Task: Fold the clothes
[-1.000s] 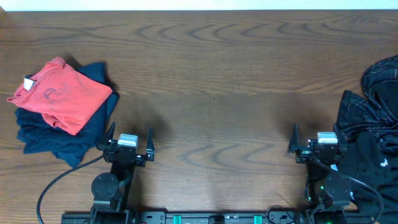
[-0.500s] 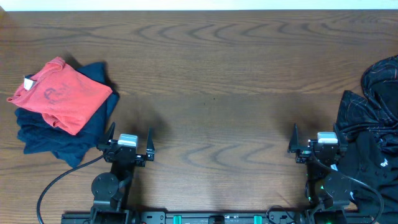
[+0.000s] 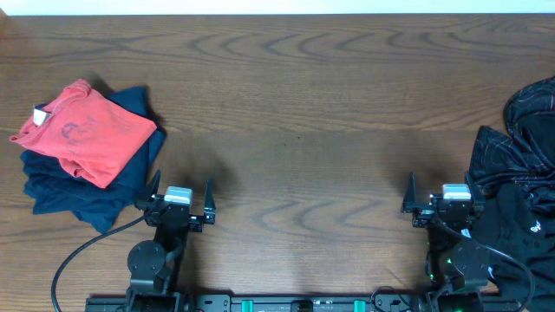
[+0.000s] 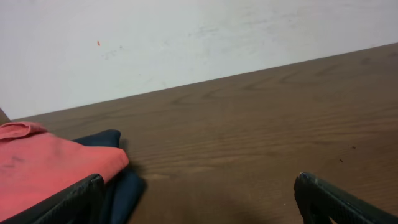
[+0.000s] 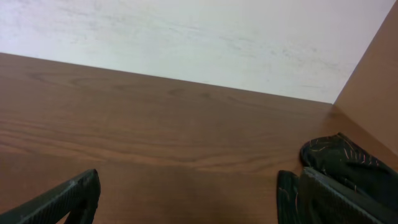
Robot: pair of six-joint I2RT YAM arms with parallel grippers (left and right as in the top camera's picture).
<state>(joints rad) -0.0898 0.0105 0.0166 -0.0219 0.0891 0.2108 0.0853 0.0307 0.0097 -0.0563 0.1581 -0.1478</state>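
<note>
A heap of black clothes [image 3: 520,173] with thin orange-white contour lines lies crumpled at the table's right edge; it also shows in the right wrist view [image 5: 348,162]. At the left lies a folded stack: a red T-shirt [image 3: 87,130] on top of dark navy garments [image 3: 78,186]; the left wrist view shows the red shirt [image 4: 43,168] and navy cloth [image 4: 118,186]. My left gripper [image 3: 181,193] is open and empty near the front edge, right of the stack. My right gripper [image 3: 440,195] is open and empty, just left of the black heap.
The brown wooden table [image 3: 295,130] stretches between the two piles. A white wall [image 4: 186,37] stands behind the far edge. A black cable [image 3: 78,260] loops from the left arm's base at the front left.
</note>
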